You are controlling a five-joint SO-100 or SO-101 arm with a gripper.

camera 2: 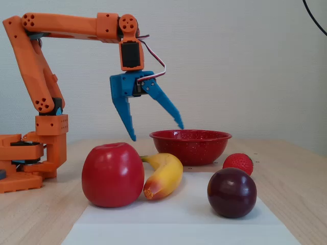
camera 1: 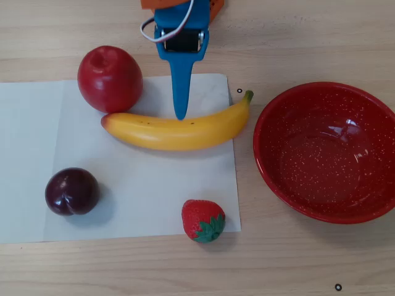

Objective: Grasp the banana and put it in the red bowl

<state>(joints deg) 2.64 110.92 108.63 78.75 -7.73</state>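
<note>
The yellow banana [camera 1: 179, 129] lies on a white paper sheet, orange-red end to the left and green stem tip to the right toward the red bowl [camera 1: 269, 121] in the overhead view. In the fixed view the banana [camera 2: 166, 176] lies behind the apple, in front of the red bowl [camera 2: 190, 148]. My blue gripper [camera 2: 157, 133] is open and empty, hanging above the table with its fingertips well above the banana. In the overhead view the gripper [camera 1: 181, 86] sits over the banana's far edge, one finger tip over its middle. The bowl is empty.
A red apple [camera 1: 110, 78] touches the banana's left end. A dark plum [camera 1: 71, 191] and a strawberry [camera 1: 202, 220] lie on the white paper [camera 1: 142, 197] nearer the front. The orange arm base [camera 2: 30, 158] stands at the left of the fixed view.
</note>
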